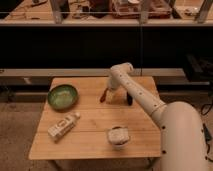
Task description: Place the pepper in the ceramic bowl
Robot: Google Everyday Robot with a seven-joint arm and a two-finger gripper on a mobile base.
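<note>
The pepper (103, 95) is seen at the claw (107, 93), mid-table (90, 125); whether it is gripped and lifted clear cannot be told. The bowl (63, 96) stands empty at the table's left edge, well apart. Placement is not done: the grasp if not yet made, transfer leftward over the bowl and release are judged to remain.

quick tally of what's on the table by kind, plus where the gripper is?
Bowls: 2, the green ceramic bowl and a small white bowl
Peppers: 1, the red pepper
Bottles: 1, a bottle lying on its side
Dark objects: 1, a dark object beside the arm, kind unclear
Total: 5
The gripper is at the pepper, mid-table.
</note>
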